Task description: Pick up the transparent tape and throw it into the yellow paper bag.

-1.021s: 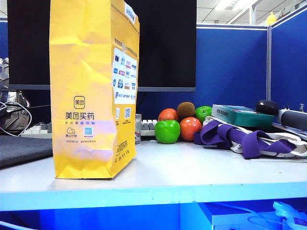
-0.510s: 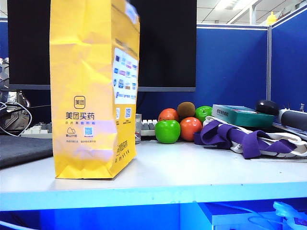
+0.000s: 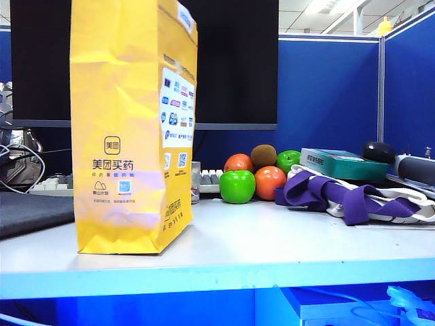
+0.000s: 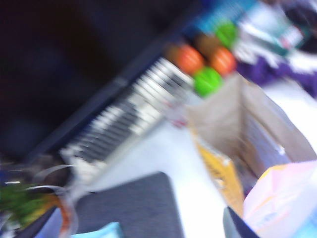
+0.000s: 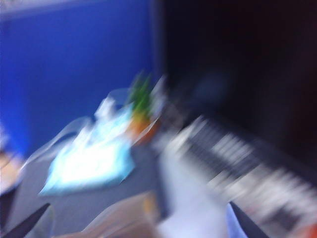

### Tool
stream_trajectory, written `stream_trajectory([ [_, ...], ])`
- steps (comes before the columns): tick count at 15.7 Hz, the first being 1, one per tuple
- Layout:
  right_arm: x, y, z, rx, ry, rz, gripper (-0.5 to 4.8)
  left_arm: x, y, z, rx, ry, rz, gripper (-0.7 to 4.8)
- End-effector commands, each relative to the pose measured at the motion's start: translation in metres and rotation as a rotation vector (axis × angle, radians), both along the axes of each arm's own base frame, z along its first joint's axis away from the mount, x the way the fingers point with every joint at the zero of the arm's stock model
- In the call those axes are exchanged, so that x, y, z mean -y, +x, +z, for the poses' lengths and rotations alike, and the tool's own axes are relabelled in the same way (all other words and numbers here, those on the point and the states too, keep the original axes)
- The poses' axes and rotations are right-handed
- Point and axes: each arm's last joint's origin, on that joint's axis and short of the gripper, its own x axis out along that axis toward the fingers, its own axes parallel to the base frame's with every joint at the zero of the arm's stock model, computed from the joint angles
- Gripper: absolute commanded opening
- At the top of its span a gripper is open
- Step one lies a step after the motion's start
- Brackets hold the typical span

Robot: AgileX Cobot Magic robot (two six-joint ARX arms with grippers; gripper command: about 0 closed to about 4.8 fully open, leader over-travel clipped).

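The yellow paper bag (image 3: 122, 129) stands upright at the left of the desk; neither gripper shows in the exterior view. In the blurred left wrist view I look down at its open mouth (image 4: 247, 129). My left gripper (image 4: 138, 229) hangs above the desk beside the bag, open, with one dark fingertip (image 4: 234, 225) next to the bag's wall. In the blurred right wrist view the bag's rim (image 5: 124, 213) lies under my right gripper (image 5: 133, 224), which is open with nothing between its fingers. The transparent tape is out of view.
Apples and oranges (image 3: 251, 176) sit behind the bag by a keyboard (image 4: 133, 114) and a black monitor (image 3: 231, 61). A purple cloth (image 3: 340, 193) and a teal box (image 3: 343, 163) lie at the right. A dark mat (image 3: 34, 210) and a light-blue packet (image 5: 94, 158) are at the left.
The bag's upper part shook half a second ago and is still again. Nothing else on the desk has moved.
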Motion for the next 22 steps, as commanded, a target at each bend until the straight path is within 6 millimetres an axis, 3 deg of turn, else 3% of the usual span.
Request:
stream_trajectory([
  [1, 0.040, -0.052, 0.019, 0.139, -0.100, -0.079, 4.79, -0.021, -0.041, 0.012, 0.121, -0.054, 0.071, 4.31],
  [4, 0.069, -0.111, 0.013, 0.284, -0.056, -0.173, 4.79, -0.043, -0.079, -0.006, 0.197, -0.047, 0.219, 4.31],
  [6, 0.082, -0.134, -0.017, 0.379, 0.054, -0.273, 4.79, -0.049, -0.084, -0.037, 0.238, -0.053, 0.327, 4.31],
  [8, 0.086, -0.137, -0.075, 0.396, 0.082, -0.353, 4.79, -0.046, -0.081, -0.066, 0.287, -0.118, 0.308, 4.31],
  [10, 0.081, -0.126, -0.148, 0.290, 0.111, -0.362, 4.79, -0.038, -0.067, -0.084, 0.287, -0.144, 0.266, 4.31],
  [12, 0.074, -0.110, -0.208, 0.179, 0.084, -0.375, 4.79, -0.030, -0.052, -0.101, 0.231, -0.142, 0.213, 4.31],
  [14, 0.071, -0.100, -0.249, 0.065, -0.004, -0.421, 4.79, -0.022, -0.036, -0.118, 0.154, -0.092, 0.196, 4.31],
  [16, 0.069, -0.095, -0.264, 0.011, -0.044, -0.426, 4.79, -0.017, -0.028, -0.127, 0.105, -0.081, 0.136, 4.30],
  [22, 0.069, -0.092, -0.264, 0.021, -0.043, -0.452, 4.79, -0.011, -0.022, -0.130, 0.047, -0.121, 0.074, 4.31],
])
